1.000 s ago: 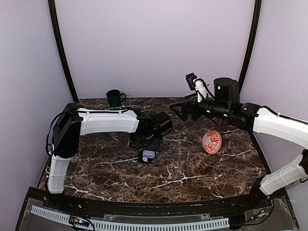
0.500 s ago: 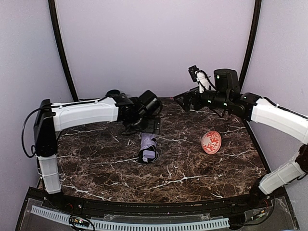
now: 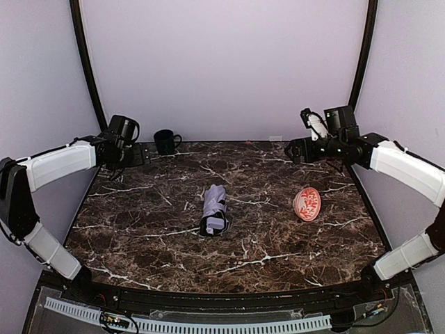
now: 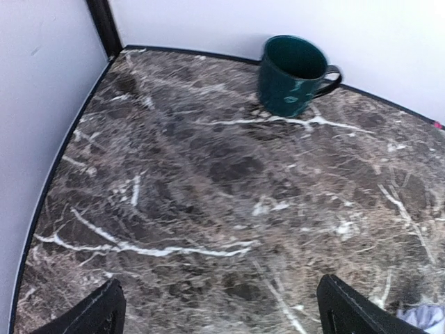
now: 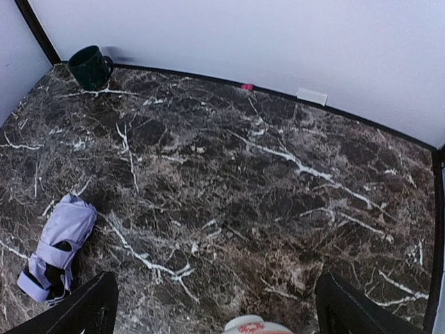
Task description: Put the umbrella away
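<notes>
The umbrella (image 3: 214, 207) lies folded into a short lavender bundle, strapped shut, at the middle of the marble table (image 3: 278, 243). In the right wrist view the umbrella (image 5: 59, 247) is at the lower left; the left wrist view catches only a lavender scrap of the umbrella (image 4: 424, 316) at its bottom right corner. My left gripper (image 3: 141, 154) (image 4: 221, 306) hangs open at the back left, near the mug, holding nothing. My right gripper (image 3: 292, 149) (image 5: 215, 306) is open and empty too, above the back right of the table.
A dark green mug (image 3: 165, 141) (image 4: 292, 75) (image 5: 89, 66) stands at the back left corner. A red-patterned bowl (image 3: 306, 204) (image 5: 254, 325) rests tilted on the right side, just below my right gripper. Pale walls close the table on three sides.
My left arm has swung back from the table's middle to the back left. The right gripper has drawn back to the right. The umbrella now lies uncovered.
</notes>
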`<state>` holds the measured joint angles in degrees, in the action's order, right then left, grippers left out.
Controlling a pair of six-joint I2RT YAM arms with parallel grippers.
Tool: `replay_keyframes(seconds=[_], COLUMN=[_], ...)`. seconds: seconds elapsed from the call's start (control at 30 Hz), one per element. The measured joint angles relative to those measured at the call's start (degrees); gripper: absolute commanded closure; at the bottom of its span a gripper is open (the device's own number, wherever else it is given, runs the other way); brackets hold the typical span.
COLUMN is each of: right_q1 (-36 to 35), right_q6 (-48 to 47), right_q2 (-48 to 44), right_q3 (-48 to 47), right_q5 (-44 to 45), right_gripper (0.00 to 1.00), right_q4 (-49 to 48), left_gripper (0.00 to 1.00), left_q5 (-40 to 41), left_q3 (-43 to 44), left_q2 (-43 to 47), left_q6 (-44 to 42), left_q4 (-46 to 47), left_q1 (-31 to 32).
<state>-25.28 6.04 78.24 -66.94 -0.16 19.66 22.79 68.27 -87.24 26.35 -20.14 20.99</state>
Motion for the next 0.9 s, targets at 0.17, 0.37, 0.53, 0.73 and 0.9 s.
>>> replay_keyframes(seconds=[0.17,0.37,0.53,0.73,0.9], right_q1=[5.1,21.7,31.7,34.2,34.2], right_q6=[0.4,2.1,3.6,5.7,8.1], right_q2=[-5.2,-8.3,-8.1,-8.1,-7.0], right_q3=[7.9,17.7,25.8,36.6,45.6], right_q5=[-2.0,-5.9,-7.8,-3.6,6.3], right_gripper=[0.0,0.0,0.0,0.0,0.0], right_q4=[-0.1,-8.5,-17.5,-32.4,-46.7], left_gripper=[0.01,0.01,0.01,0.01,0.01], left_q5=[3.1,8.0,11.0,11.5,9.6], left_q3=[-9.3,-22.0,-29.9,-39.8,-43.1], left_q2=[3.1,8.3,8.8,6.6,4.5], left_q6=[-4.3,-14.0,-20.1,-25.3,-29.1], left_q4=[5.7,22.9,38.7,57.4,66.4], left_q1=[-4.9,-7.4,-11.2,-12.1,-12.5])
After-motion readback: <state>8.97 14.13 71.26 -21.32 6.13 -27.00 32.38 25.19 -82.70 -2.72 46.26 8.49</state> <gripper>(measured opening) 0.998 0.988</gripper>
